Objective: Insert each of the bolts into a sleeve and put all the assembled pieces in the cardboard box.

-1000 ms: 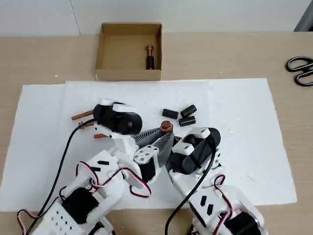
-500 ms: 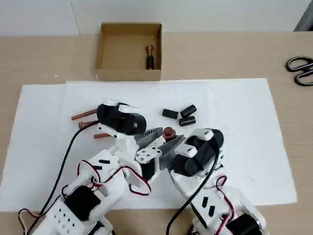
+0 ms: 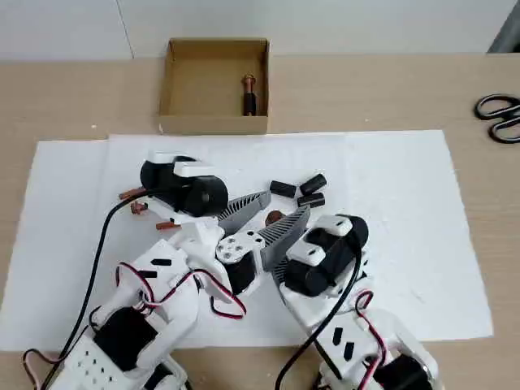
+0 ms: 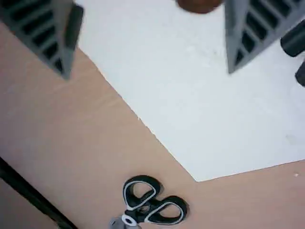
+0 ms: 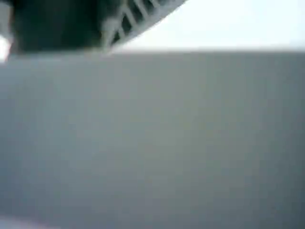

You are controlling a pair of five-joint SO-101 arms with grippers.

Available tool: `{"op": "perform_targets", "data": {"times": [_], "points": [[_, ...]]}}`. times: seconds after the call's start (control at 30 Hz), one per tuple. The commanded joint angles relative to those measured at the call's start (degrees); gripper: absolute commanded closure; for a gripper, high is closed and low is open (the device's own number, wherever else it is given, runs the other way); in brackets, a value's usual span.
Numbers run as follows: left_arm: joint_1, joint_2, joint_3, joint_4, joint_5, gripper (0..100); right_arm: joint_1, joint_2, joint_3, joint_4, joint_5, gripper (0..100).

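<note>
A white paper (image 3: pixel 73 244) sheet lay flat on the pale, wood-grained table (image 3: pixel 65 97). On its left part, three loose bolts (image 3: pixel 135 192) – thin, copper-coloured rods – lay just beside the left arm (image 3: pixel 183 187), whose rounded black motor housing hid part of them.

Beyond the paper's far edge stood the box (image 3: pixel 175 85), square, shallow and of plain brown cardboard, open at the top. Inside it, near its right wall, lay one assembled piece (image 3: pixel 249 93): a copper bolt head sticking out of a dark cylindrical sleeve.

The left gripper (image 3: pixel 288 203) hung low over the middle of the paper, released. Its two fingers (image 4: pixel 43 33) were grey, wedge-shaped and ribbed, and they stood spread wide. Between them sat a bolt (image 3: pixel 275 217), its round copper head close to one finger; contact could not be judged. Just past the fingertips lay three sleeves (image 3: pixel 283 188) – short, matt black cylinders – close together on the paper, each at its own angle.

The right arm (image 3: pixel 325 244), white with a black motor, sat just right of the left gripper. In its wrist view the right gripper (image 5: pixel 136 19) showed as a dark ribbed piece over a blurred grey surface; whether it was released or clenched could not be told.

Far right, on bare table, lay black-handled scissors (image 3: pixel 497 118).
</note>
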Motion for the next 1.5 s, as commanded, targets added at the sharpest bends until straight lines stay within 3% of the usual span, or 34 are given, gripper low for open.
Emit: {"op": "perform_targets", "data": {"times": [0.0, 0.3, 0.5, 0.9, 1.07, 1.3, 1.47], "points": [[-0.53, -0.09, -2.51, -0.88, -0.53, 80, 0.48, -0.4, 0.88, -1.71, 0.44, 99.5], [-8.26, 0.0, -7.43, -0.97, -0.62, 81, 0.57, -0.48, 2.81, -1.89, 0.35, 99.5], [-13.71, 4.22, -9.98, -0.97, -0.44, 100, 6.29, -0.31, 3.08, -1.45, -3.69, 99.5], [-19.96, 21.71, -14.9, 0.0, -0.88, 100, 7.43, -0.31, 4.75, -1.01, -4.13, 99.5], [-19.96, 27.25, -15.34, 2.29, -5.8, 100, 12.18, 0.75, 4.48, -2.86, -4.22, 99.5], [-21.54, 29.01, -19.03, 3.78, -5.89, 100, 15.6, 16.31, -4.4, -3.91, -9.67, 99.5], [-25.14, 35.16, -28.79, 10.37, -5.89, 100, 15.6, 31.87, -14.86, -5.49, -10.02, 99.5]]}}
